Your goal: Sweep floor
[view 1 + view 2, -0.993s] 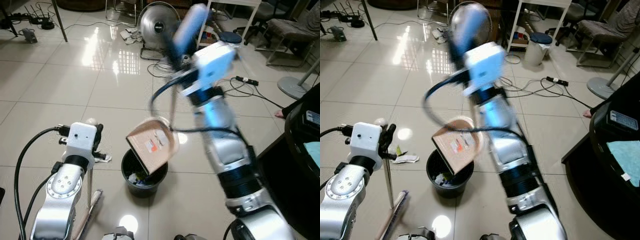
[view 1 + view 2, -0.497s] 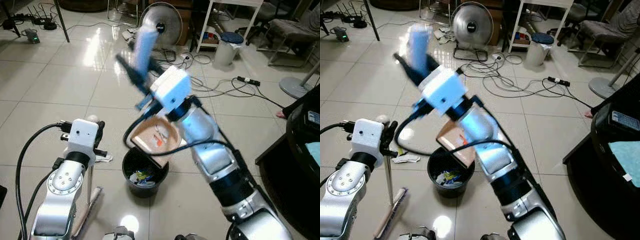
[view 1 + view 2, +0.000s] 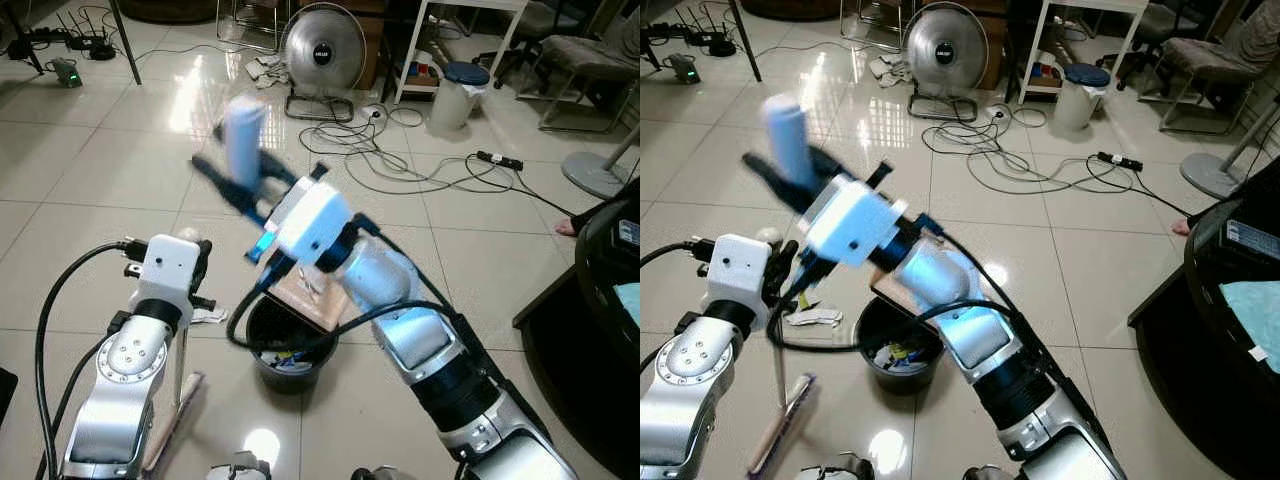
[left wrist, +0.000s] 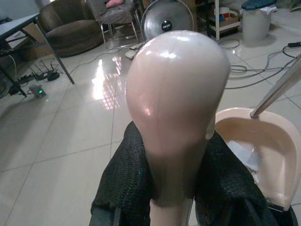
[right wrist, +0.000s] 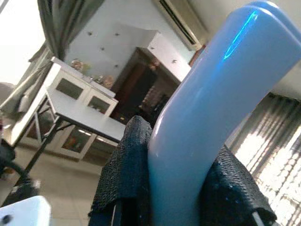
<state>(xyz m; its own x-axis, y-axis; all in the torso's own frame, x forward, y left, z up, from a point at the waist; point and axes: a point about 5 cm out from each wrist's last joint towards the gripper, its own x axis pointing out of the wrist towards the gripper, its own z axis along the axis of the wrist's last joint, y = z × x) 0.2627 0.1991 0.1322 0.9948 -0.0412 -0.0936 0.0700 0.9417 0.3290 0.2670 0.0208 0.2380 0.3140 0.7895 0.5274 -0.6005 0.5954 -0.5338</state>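
Observation:
My right gripper (image 3: 238,186) is shut on the blue handle (image 3: 243,124) of a beige dustpan (image 3: 311,292). The pan hangs tipped over a black bin (image 3: 289,358) that has litter in it. In the right wrist view the black fingers (image 5: 127,165) clamp the blue handle (image 5: 211,108). My left gripper (image 3: 196,268) is shut on the broom's pale knob (image 4: 176,103), fingers (image 4: 124,183) on both sides. The broom pole (image 3: 180,370) stands upright left of the bin, its head (image 3: 168,432) on the floor. A crumpled paper (image 3: 815,318) lies by the bin.
A floor fan (image 3: 322,48) stands at the back, with cables (image 3: 400,165) and a power strip (image 3: 497,160) spread over the tiles. A white bin with a blue lid (image 3: 455,95) sits by a shelf. Dark furniture (image 3: 600,300) closes the right side.
My right arm has swung the blue handle from the upper right over to the left, and the dustpan has dropped closer to the bin's mouth. The left arm and broom have stayed put.

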